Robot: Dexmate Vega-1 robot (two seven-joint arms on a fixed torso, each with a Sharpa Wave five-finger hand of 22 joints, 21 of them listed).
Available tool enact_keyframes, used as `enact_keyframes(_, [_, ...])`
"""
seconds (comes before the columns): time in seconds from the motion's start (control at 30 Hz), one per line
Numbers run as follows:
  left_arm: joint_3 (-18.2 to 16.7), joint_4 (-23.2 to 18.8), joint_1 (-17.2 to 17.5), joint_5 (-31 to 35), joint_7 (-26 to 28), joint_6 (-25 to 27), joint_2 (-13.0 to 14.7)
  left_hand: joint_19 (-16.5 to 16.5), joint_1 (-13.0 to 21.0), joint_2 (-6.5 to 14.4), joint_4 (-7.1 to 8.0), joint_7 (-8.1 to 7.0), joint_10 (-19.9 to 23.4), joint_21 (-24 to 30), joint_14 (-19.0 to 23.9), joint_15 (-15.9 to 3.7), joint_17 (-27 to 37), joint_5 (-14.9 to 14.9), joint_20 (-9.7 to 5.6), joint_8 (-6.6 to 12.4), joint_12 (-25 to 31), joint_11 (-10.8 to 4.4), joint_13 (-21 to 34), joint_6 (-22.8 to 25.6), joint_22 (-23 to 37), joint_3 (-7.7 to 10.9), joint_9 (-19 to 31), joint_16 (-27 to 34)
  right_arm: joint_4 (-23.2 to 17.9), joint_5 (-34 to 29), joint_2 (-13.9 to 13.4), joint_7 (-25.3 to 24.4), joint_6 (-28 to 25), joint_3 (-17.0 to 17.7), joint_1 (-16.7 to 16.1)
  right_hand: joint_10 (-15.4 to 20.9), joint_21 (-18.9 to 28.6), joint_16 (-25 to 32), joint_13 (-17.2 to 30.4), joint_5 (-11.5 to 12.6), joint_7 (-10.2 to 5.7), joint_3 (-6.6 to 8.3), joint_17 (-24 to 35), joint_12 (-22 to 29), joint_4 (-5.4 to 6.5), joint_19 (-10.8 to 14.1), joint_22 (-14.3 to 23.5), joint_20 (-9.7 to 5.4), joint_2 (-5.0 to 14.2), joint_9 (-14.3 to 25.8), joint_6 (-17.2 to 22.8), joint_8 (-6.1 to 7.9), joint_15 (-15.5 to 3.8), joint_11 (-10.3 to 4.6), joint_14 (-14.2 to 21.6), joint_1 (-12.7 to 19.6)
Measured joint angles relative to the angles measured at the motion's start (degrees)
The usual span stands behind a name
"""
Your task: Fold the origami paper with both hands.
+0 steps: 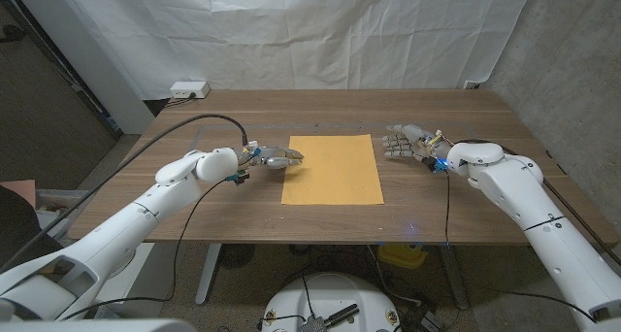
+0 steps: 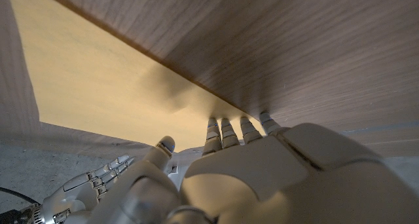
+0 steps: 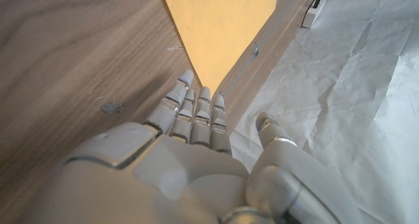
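1. While lying flat mid-counter (image 1: 466,114), the origami paper (image 1: 333,169) sits unfolded between both hands.
2. Left hand (image 1: 275,158) at the paper's left edge, fingertips (image 2: 221,128) reaching onto the sheet, fingers extended, holding nothing.
3. Right hand (image 1: 409,143) just beside the paper's right edge, fingers apart, empty.
4. White power strip (image 1: 189,89) at the far left corner.

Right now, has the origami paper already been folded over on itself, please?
No, in the head view the origami paper lies as one flat rectangle on the table.
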Motion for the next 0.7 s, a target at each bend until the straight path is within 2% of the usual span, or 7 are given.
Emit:
enact_keyframes(0.1, [0.0, -0.1, 0.1, 0.0, 0.1, 0.0, 0.0, 0.0, 0.0, 0.0, 0.23, 0.0, 0.0, -0.1, 0.0, 0.0, 0.0, 0.0, 0.0, 0.0, 0.0, 0.0, 0.0, 0.0, 0.0, -0.23, 0.0, 0.0, -0.7, -0.2, -0.7, 0.6, -1.4, -0.7, 1.0, 0.4, 0.0, 0.0, 0.0, 0.0, 0.3, 0.0, 0.1, 0.0, 0.0, 0.0, 0.0, 0.0, 0.01, 0.0, 0.3, 0.0, 0.33, 0.41, -0.3, 0.0])
enact_keyframes(0.13, [0.0, -0.1, 0.2, 0.1, 0.2, 0.0, 0.0, 0.0, 0.0, 0.0, 0.23, 0.0, 0.0, -0.1, 0.0, 0.0, 0.0, 0.0, 0.0, 0.0, 0.0, 0.0, 0.0, 0.0, 0.0, -0.23, 0.0, 0.0, -1.0, -0.7, -0.9, 1.5, -3.7, -0.9, 1.4, 0.5, 0.0, 0.0, 0.0, 0.0, 0.31, 0.0, 0.1, 0.0, 0.0, 0.0, 0.0, 0.0, 0.01, 0.0, 0.3, 0.0, 0.33, 0.54, -0.3, 0.0])
enact_keyframes(0.3, [-0.1, -0.2, 0.2, 0.1, 0.3, 0.0, 0.0, 0.0, 0.0, 0.0, 0.23, 0.0, 0.0, -0.1, 0.0, 0.0, 0.0, 0.0, 0.0, 0.0, 0.0, 0.0, 0.0, 0.0, 0.0, -0.23, 0.0, 0.0, -1.5, -1.1, -1.6, 1.9, -4.8, -2.1, 3.0, 0.6, 0.0, 0.0, 0.0, 0.0, 0.3, -0.33, 0.3, 0.0, 0.67, 0.0, 0.0, 0.0, 0.19, 0.0, 0.3, -0.25, 0.94, 1.05, -0.3, -0.2])
enact_keyframes(0.33, [-0.1, -0.3, 0.3, 0.1, 0.4, 0.0, 0.0, 0.0, 0.0, 0.0, 0.23, 0.0, 0.0, -0.1, 0.0, 0.0, 0.0, 0.0, 0.0, 0.0, 0.0, 0.0, 0.0, 0.0, 0.0, -0.23, 0.0, 0.0, -1.6, -1.4, -1.7, 3.3, -7.9, -2.3, 3.3, 0.4, -0.1, 0.0, 0.0, 0.0, 0.3, -0.49, 0.3, 0.0, 0.83, 0.0, 0.0, 0.01, 0.28, 0.0, 0.3, -0.26, 0.94, 1.28, -0.3, -0.3])
enact_keyframes(0.43, [-0.1, -0.3, 0.3, 0.2, 0.4, 0.0, 0.0, 0.0, 0.0, 0.0, 0.05, 0.0, 0.0, -0.2, 0.0, 0.0, 0.0, 0.0, 0.0, 0.0, -0.2, 0.01, 0.0, 0.0, 0.0, -0.41, 0.0, 0.0, -1.6, -1.4, -1.9, 3.3, -7.9, -2.9, 4.1, 0.2, -0.4, -0.4, 0.0, -0.2, 0.3, -0.71, 0.3, 0.0, 1.05, -0.4, 0.0, 0.41, -0.11, 0.0, 0.3, -0.46, 1.24, 1.47, -0.6, -0.9])
enact_keyframes(0.47, [-0.1, -0.3, 0.4, 0.2, 0.5, -0.1, 0.0, 0.0, 0.0, 0.0, -0.02, 0.0, 0.1, -0.2, 0.0, 0.0, 0.0, 0.0, 0.0, 0.0, -0.3, 0.11, 0.0, 0.0, 0.0, -0.48, 0.0, 0.0, -1.6, -1.8, -2.0, 4.5, -10.1, -3.2, 4.5, 0.2, -0.4, -0.4, 0.0, -0.2, 0.29, -0.88, 0.4, 0.0, 1.23, -0.4, 0.0, 0.43, -0.06, 0.0, 0.3, -0.46, 1.24, 1.47, -0.6, -1.1])
enact_keyframes(0.7, [-0.2, -0.3, 0.4, 0.4, 0.7, -0.4, 0.1, 0.0, 0.0, 0.0, 0.23, 0.0, 0.1, -0.2, 0.0, 0.0, 0.0, 0.0, 0.0, -0.46, -0.4, 0.12, 0.0, 0.0, 0.0, -0.72, 0.0, 0.0, -1.1, -2.4, -2.1, 5.8, -12.3, -4.3, 6.1, -0.2, -0.9, -0.7, 0.0, -0.2, 0.39, -1.53, 0.6, -0.3, 1.87, -0.4, 0.0, 0.42, -0.24, 0.0, 0.2, -0.73, 1.68, 1.89, -1.2, -2.1])
